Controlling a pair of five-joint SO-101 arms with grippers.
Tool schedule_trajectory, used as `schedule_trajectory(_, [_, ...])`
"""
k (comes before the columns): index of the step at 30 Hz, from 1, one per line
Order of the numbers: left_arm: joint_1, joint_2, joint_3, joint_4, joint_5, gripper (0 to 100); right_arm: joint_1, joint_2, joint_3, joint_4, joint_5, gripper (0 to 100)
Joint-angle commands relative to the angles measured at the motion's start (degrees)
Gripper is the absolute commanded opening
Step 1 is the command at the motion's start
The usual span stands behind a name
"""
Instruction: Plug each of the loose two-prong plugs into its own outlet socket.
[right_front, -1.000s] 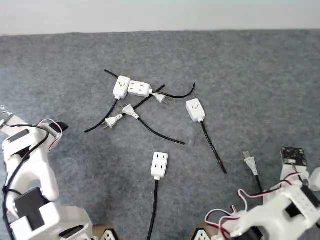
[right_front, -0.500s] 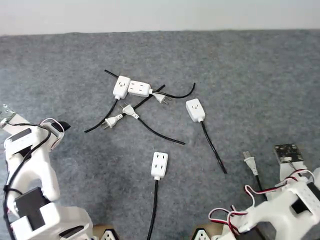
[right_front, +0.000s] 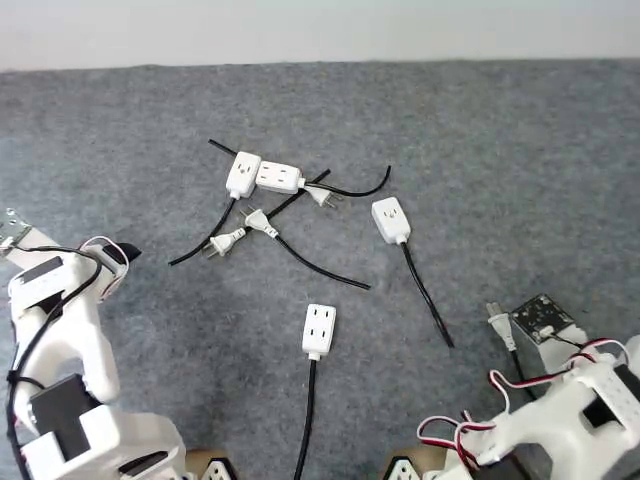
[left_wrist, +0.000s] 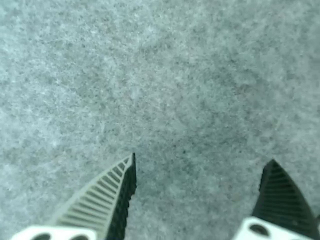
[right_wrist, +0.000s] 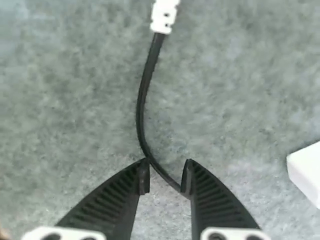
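Several white outlet sockets lie on the grey carpet: a pair (right_front: 262, 176) at the back, one (right_front: 390, 219) in the middle and one (right_front: 319, 330) nearer the front. Three loose plugs (right_front: 260, 220) on black cords are tangled beside the pair. Another plug (right_front: 497, 322) lies at the front right, also seen as the plug (right_wrist: 164, 15). Its black cord (right_wrist: 141, 107) runs between the fingertips of my right gripper (right_wrist: 165, 175), which is narrowly open and straddles the cord low over the carpet. My left gripper (left_wrist: 202, 159) is wide open above bare carpet at the front left.
The carpet (right_front: 520, 160) ends at a pale wall at the back. The left arm (right_front: 55, 320) and right arm (right_front: 575, 405) stand at the front corners. A white block (right_wrist: 306, 175) pokes in beside the right gripper; I cannot tell what it is.
The right arm's wrist has swung left, toward the front-right plug and its cord. The left arm shifted slightly early on. Outlets and plugs lie unmoved.
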Motion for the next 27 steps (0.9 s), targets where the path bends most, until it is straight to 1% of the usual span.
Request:
schedule_trajectory(1, [0.6, -0.3, -2.7, 0.0, 0.2, 37, 0.2, 0.0, -1.5, 3.6, 4.4, 11.4])
schedule_trajectory(4, [0.6, -0.3, -2.7, 0.0, 0.2, 37, 0.2, 0.0, -1.5, 5.7, 6.7, 11.4])
schedule_trajectory(12, [0.6, -0.2, -2.7, 0.0, 0.2, 37, 0.7, 0.0, -1.5, 5.3, 6.9, 11.3])
schedule_trajectory(22, [0.6, -0.2, -2.7, 0.2, 0.2, 37, 5.5, 0.1, -1.4, -2.5, 7.0, 11.3])
schedule_trajectory(24, [0.5, -0.2, -2.7, 0.2, 0.2, 37, 6.0, 0.1, -1.4, -2.7, 7.6, 9.1])
schedule_trajectory(27, [0.5, -0.2, -2.7, 0.2, 0.2, 37, 7.6, 0.1, -1.4, -2.4, 11.0, 6.0])
